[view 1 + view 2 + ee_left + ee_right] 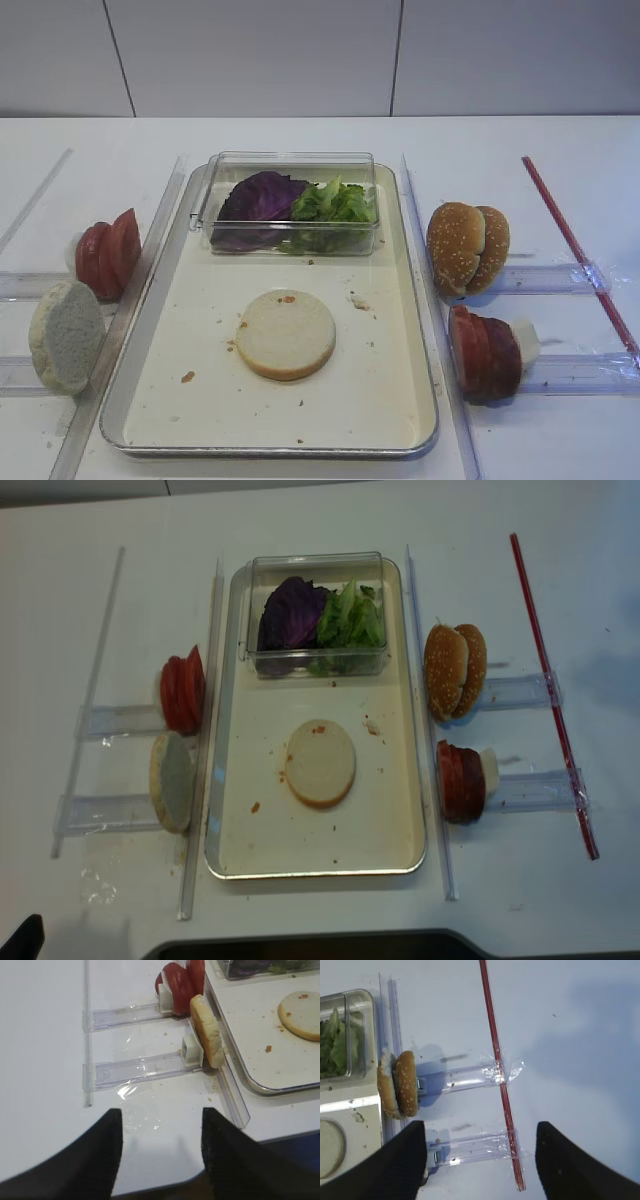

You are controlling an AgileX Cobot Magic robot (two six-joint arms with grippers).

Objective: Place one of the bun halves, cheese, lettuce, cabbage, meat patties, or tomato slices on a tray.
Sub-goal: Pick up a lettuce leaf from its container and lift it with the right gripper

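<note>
While both black grippers, left (160, 1152) and right (481, 1160), hang spread and empty, a pale round bun half (286, 334) lies flat-faced, crumb-flecked, on the silvery cream-floored tray (400, 400).

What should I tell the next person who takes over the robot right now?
Right gripper: jaws open, holding nothing, over the table right of the tray.
Left gripper: jaws open, empty, near the table's front left.
Done: one pale bun half lies flat on the tray.
In the clear box on the tray: purple cabbage and lettuce.
Left: tomato slices and a bun half in left racks; sesame buns and patties in right racks.
</note>
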